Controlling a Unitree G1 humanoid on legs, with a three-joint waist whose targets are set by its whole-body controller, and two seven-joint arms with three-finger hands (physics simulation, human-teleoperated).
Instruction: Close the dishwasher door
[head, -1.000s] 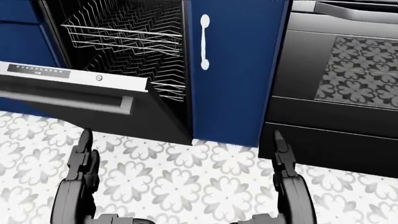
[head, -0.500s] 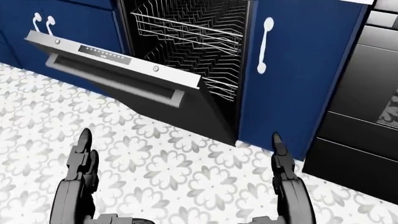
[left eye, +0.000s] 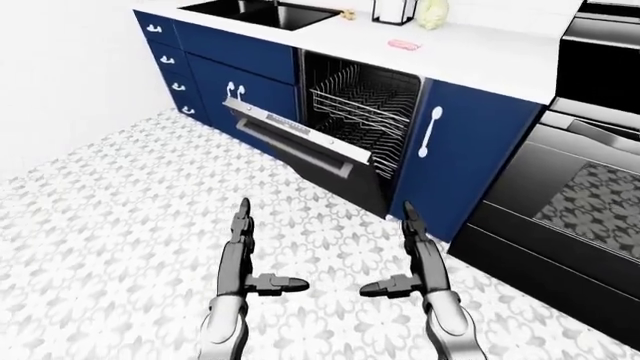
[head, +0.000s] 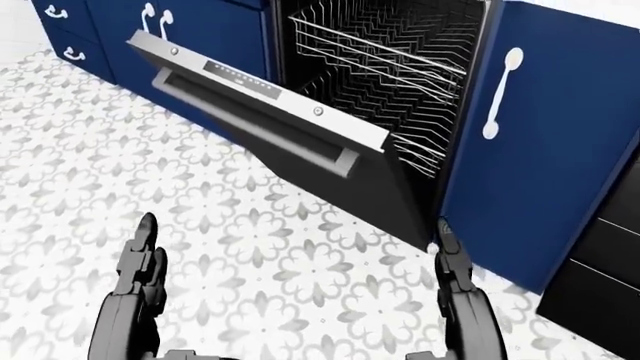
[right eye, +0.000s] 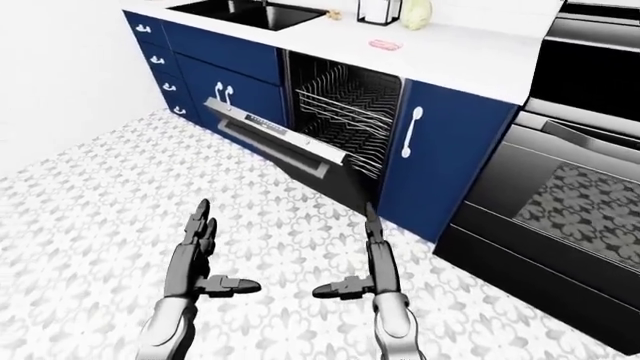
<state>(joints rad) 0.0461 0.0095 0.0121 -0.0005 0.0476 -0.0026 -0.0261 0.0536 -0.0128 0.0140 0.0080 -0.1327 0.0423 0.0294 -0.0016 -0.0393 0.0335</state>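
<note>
dishwasher door (head: 262, 114) half-open, above both hands, untouched

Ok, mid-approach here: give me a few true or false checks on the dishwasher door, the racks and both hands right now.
1. The dishwasher door hangs partly open, tilted outward. True.
2. The left hand grips the door's handle. False: it is held over the floor, fingers open, apart from the door.
3. Wire racks show inside the open dishwasher. True.
4. The right hand is closed into a fist. False: its fingers are stretched out and it holds nothing.
5. A dark oven stands at the right of the left-eye view, beyond a blue cabinet door. True.
</note>
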